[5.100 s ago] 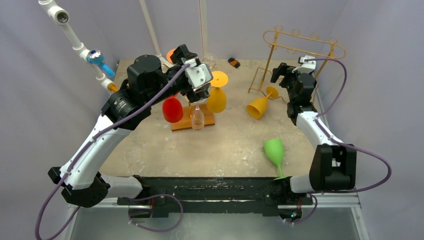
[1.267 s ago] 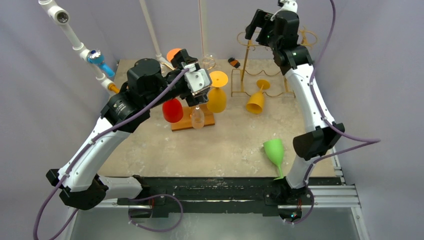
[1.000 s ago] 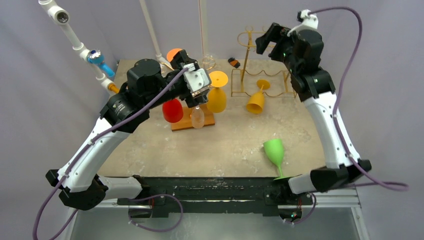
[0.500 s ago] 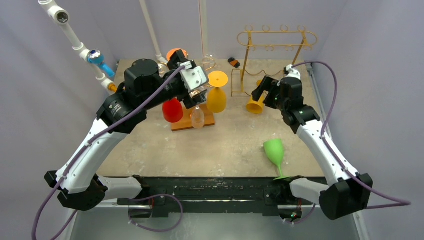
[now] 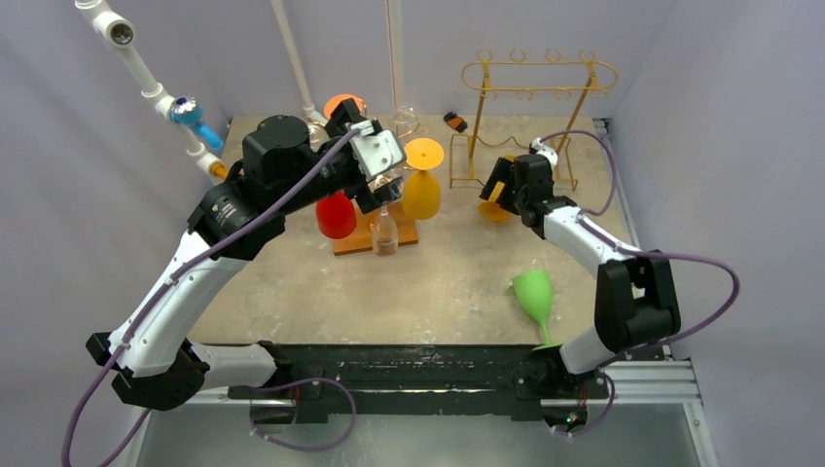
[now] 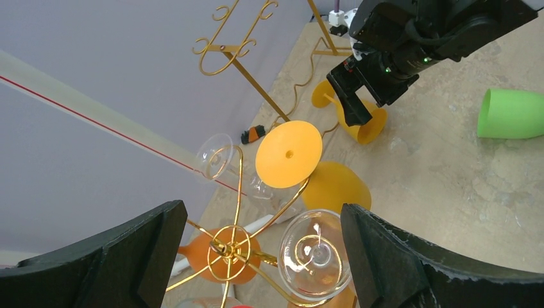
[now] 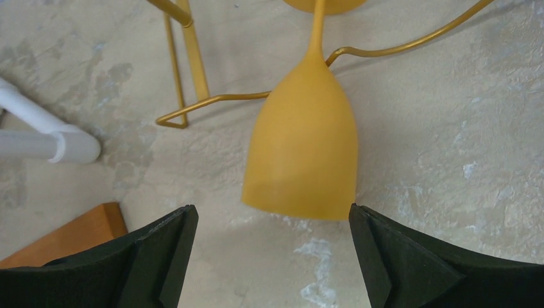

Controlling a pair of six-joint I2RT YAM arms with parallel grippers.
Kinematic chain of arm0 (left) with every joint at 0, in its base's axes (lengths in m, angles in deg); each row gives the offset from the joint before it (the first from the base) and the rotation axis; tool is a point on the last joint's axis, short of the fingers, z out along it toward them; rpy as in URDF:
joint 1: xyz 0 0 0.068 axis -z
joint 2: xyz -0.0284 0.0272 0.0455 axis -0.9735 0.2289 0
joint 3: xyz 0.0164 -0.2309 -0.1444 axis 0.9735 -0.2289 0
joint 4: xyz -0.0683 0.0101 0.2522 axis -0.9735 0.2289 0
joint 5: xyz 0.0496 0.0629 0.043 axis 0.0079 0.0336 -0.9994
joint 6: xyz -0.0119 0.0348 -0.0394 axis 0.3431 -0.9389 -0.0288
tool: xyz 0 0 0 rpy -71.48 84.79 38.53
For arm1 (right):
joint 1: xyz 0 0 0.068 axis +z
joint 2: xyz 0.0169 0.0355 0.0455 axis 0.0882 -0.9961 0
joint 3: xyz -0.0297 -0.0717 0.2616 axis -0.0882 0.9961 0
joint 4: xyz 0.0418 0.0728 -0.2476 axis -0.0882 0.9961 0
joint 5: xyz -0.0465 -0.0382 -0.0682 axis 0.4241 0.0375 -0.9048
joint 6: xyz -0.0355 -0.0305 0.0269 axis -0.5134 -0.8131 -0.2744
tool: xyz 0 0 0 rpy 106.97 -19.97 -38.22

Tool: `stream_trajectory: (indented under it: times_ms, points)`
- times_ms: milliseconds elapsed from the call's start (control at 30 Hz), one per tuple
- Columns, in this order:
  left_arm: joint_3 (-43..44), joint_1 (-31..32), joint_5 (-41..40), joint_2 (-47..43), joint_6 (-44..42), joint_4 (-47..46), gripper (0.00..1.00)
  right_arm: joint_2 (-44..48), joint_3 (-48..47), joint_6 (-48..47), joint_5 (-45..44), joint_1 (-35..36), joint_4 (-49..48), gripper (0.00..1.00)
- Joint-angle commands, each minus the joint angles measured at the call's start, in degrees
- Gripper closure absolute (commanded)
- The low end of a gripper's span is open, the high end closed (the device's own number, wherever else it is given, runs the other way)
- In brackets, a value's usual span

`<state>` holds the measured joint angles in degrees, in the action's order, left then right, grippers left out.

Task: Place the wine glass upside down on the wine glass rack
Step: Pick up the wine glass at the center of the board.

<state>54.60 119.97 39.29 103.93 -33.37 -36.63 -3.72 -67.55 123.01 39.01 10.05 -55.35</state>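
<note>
A yellow wine glass (image 7: 305,151) lies on its side on the table, its stem toward the back gold frame. My right gripper (image 7: 272,221) hangs open just over its rim, touching nothing; the top view shows this gripper (image 5: 498,190) low beside the glass (image 5: 494,212). The wine glass rack (image 6: 221,250), gold wire on a wooden base (image 5: 352,243), carries upside-down glasses: red (image 5: 336,215), yellow (image 5: 421,195), orange (image 5: 340,103) and clear (image 6: 314,253). Directly above that rack my left gripper (image 6: 263,256) is open, nothing between its fingers.
A green wine glass (image 5: 534,295) lies on its side near the front right. A tall gold wire frame (image 5: 538,78) stands at the back right. White pipes (image 5: 146,83) run along the back left. A small dark and orange object (image 5: 454,121) sits by the back wall.
My right arm has swung down from high beside the tall gold frame to low over the lying yellow glass. The left arm has stayed over the rack.
</note>
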Motion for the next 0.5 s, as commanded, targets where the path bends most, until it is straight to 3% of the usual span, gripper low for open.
stream_trajectory:
  times_ms: [0, 367, 467]
  points:
    - [-0.2, 0.0, -1.3, -1.5, 1.3, 0.8, 0.01, -3.1, -0.3, 2.1, -3.0, -1.8, -8.8, 0.01]
    - [-0.4, 0.0, -0.1, -1.5, 1.5, 0.8, 0.01, -12.9, -3.3, 1.9, -4.2, -1.8, -9.8, 0.01]
    - [-0.4, 0.1, 0.0, -1.6, 1.5, 0.6, 0.01, -13.9, -2.4, 2.5, -3.5, -1.9, -9.9, 0.06]
